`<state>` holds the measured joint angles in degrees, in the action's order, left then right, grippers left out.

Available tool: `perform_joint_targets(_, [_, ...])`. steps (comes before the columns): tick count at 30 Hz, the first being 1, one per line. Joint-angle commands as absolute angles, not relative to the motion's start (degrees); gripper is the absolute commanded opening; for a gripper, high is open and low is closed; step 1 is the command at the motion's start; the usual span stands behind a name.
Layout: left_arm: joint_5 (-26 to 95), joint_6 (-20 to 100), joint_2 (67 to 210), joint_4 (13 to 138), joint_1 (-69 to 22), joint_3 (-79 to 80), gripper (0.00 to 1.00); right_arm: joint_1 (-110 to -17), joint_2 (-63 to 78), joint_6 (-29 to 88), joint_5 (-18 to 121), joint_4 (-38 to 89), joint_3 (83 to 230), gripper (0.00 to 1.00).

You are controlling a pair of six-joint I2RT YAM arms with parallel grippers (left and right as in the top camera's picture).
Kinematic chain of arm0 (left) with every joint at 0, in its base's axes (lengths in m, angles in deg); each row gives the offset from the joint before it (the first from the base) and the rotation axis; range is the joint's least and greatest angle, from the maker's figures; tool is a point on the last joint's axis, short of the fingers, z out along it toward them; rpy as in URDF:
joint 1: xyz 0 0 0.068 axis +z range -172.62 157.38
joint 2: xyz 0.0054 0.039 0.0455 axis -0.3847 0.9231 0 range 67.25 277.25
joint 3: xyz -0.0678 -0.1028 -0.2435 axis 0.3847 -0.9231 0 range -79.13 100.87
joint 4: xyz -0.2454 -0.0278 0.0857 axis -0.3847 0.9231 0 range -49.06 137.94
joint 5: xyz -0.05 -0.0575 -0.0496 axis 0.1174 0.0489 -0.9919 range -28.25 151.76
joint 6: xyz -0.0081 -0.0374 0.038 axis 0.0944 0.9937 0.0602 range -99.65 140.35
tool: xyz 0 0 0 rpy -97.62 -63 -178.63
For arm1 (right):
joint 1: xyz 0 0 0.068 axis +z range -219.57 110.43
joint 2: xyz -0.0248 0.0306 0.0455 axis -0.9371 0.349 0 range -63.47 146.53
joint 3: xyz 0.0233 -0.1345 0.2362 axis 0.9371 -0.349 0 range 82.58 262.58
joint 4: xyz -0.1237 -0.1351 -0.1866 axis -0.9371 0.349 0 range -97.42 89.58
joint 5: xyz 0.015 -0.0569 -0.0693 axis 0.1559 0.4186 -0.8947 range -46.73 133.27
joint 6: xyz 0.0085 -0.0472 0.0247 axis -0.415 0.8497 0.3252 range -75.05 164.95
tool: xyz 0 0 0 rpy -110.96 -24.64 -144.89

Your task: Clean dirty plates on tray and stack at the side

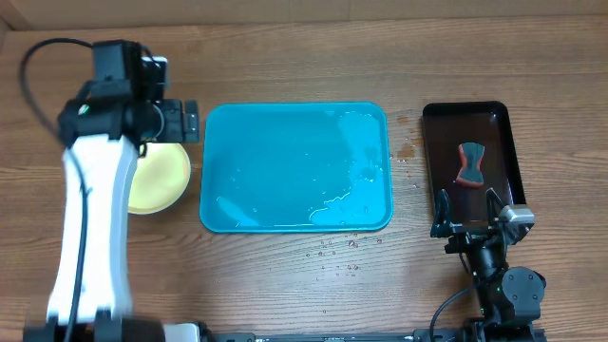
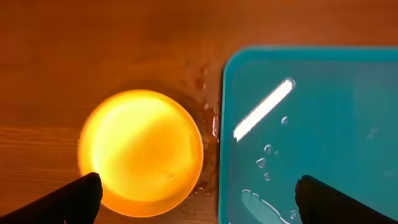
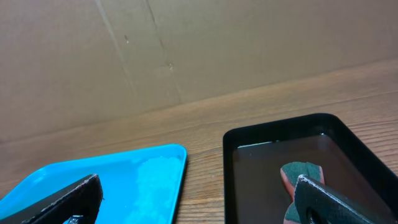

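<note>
**Blue tray has no plates on it, stack sits at the side: looks like wrap-up to me**

Left claw (image 2: 198,190) first. Its jaws are spread wide with nothing between them, and it hangs over the seam between the plates and the tray. In its wrist view the two dark fingers (image 2: 74,199) sit at the 7 and 5 o'clock corners. The plates (image 1: 169,176) are on the bare table (image 1: 285,57) at the tray's 9 o'clock, just beside its rim. Only the yellowish top one shows, so I can't tell how many are under it. I can't see any red smears on it.

The turquoise tray (image 1: 220,123) holds only water (image 1: 356,185), pooled mostly toward its 3 o'clock side, with a few drops on the table around 5 o'clock.

Right claw (image 1: 467,207) is also wide open and holding nothing. It's parked at the 6 o'clock end of the black tray (image 1: 427,142), which sits at the blue tray's 3 o'clock. The sponge (image 1: 470,163) lies inside it, at the claw's 12 o'clock and untouched.

My read is that cleaning and stacking are basically done. The next move is probably just drawing the left arm back to its parked pose at the front without nudging the stack. If a plate needs more scrubbing, the right claw has to reach forward for the sponge.
</note>
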<state>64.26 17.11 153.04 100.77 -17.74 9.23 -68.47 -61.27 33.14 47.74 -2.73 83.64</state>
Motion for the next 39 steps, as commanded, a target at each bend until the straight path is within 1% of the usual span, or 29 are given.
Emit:
perform_joint_targets(1, [66.16, 15.80, 144.19, 100.92, -17.69, 9.97, 1.00, -68.84, -61.86, 32.92, 47.24, -2.97, 83.05, 1.00])
perform_joint_targets(4, [67.14, 15.58, 137.05, 99.48, -17.65, 8.09, 0.99, -68.84, -61.86, 32.92, 47.24, -2.97, 83.05, 1.00])
perform_joint_targets(7, [66.55, 15.64, 129.09, 94.15, -17.45, 2.78, 0.99, -68.84, -61.86, 32.92, 47.24, -2.97, 83.05, 1.00])
perform_joint_targets(11, [64.91, 15.62, 117.88, 82.34, -17.39, -9.42, 1.00, -68.84, -61.86, 32.92, 47.24, -2.97, 83.05, 1.00])
perform_joint_targets(17, [61.07, 15.64, 100.61, 61.54, -17.39, -33.02, 1.00, -68.84, -61.86, 32.92, 47.24, -2.97, 83.05, 1.00])
perform_joint_targets(25, [57.22, 16.06, 84.89, 39.94, -17.39, -58.94, 1.00, -68.84, -61.86, 32.92, 47.24, -2.97, 83.05, 1.00])
perform_joint_targets(29, [57.22, 16.10, 78.69, 35.98, -17.39, -66.18, 1.00, -68.84, -61.86, 32.92, 47.24, -2.97, 83.05, 1.00])
perform_joint_targets(39, [57.29, 16.06, 69.40, 36.29, -17.39, -75.56, 1.00, -68.84, -61.86, 32.92, 47.24, -2.97, 83.05, 1.00])
